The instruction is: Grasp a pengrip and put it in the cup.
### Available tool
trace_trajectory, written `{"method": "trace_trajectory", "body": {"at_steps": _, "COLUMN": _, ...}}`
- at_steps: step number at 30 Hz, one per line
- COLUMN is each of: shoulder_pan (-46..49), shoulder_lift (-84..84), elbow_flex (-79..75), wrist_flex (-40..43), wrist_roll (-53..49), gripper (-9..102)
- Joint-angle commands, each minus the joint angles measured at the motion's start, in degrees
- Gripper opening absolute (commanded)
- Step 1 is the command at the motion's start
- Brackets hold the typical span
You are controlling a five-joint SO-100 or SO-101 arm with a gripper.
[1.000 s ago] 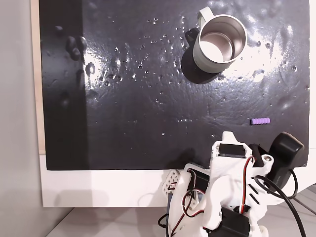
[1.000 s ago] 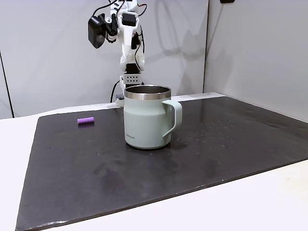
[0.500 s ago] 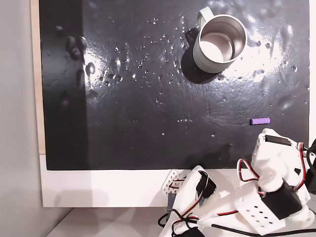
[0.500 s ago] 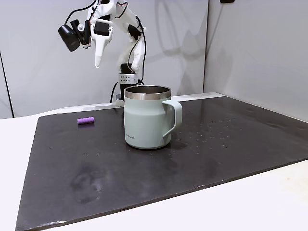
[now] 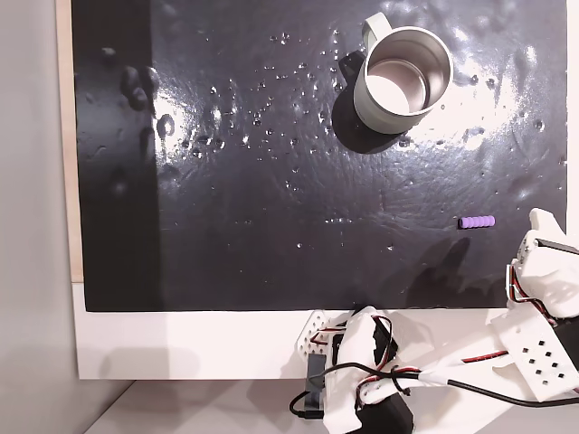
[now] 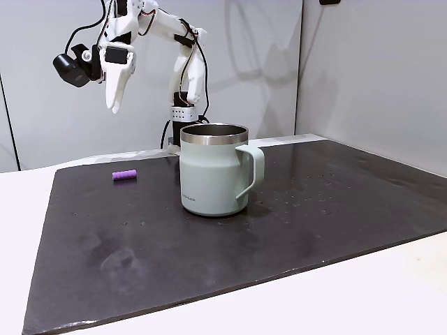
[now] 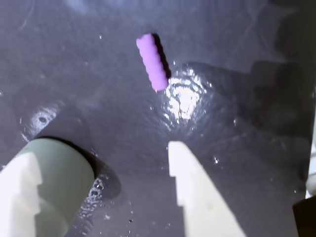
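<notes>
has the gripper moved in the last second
Yes. In the side fixed view the gripper has swung left, away from the cup, and now hangs above the pengrip.

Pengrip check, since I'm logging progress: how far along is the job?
Nothing is done yet: the pengrip lies on the black mat, apart from the cup. In hand: the open hand hangs above the pengrip. Left: descending, grasping, carrying, dropping it in the cup.

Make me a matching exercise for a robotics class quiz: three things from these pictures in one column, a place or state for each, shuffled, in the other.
1. pengrip
2. cup
3. tool

a. upright on the dark mat, handle to the right in the side fixed view
b. open, raised in the air
c. lying flat on the mat, left of the mug in that view

Pairs: 1-c, 2-a, 3-b
</notes>
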Motion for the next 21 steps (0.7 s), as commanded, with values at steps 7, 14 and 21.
{"method": "trace_trajectory", "body": {"at_steps": 7, "shoulder_pan": -0.5, "shoulder_lift": -10.2, "elbow_flex": 0.8, "wrist_flex": -8.6, "wrist_roll": -1.3, "gripper": 26}}
{"method": "trace_trajectory", "body": {"at_steps": 14, "shoulder_pan": -2.6, "shoulder_lift": -15.8, "elbow_flex": 2.3, "wrist_flex": -12.0, "wrist_roll": -2.0, "gripper": 26}}
{"method": "trace_trajectory", "body": {"at_steps": 21, "shoulder_pan": -4.3, "shoulder_lift": -16.4, "elbow_flex": 9.8, "wrist_flex": -17.9, "wrist_roll": -4.1, "gripper": 25}}
